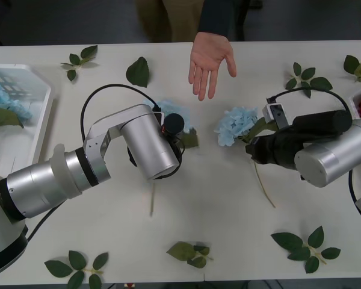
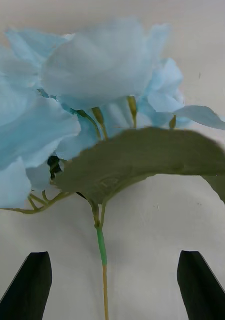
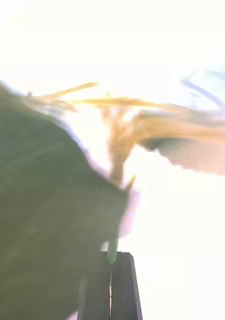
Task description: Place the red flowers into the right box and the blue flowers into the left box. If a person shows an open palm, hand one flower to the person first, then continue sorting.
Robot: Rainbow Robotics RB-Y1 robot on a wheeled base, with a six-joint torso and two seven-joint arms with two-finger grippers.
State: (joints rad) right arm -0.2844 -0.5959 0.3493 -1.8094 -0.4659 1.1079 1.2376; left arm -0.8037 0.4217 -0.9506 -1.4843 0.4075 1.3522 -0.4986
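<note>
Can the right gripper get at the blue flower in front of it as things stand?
Probably yes. The right gripper is open, its fingers straddling the blue flower's bare stem, with nothing between them. The person's open palm is farther back, clear of it.

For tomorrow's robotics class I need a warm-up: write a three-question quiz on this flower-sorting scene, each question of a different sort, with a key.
1. True or false: the person's hand is held palm open over the table.
2. Multiple choice: the left gripper is
A. open above a red flower
B. shut on the stem of a blue flower
C. resting in the left box
3. Fill in: the right gripper is ____, its black fingers on either side of the stem of a second blue flower.

Key: 1 true; 2 B; 3 open
</note>
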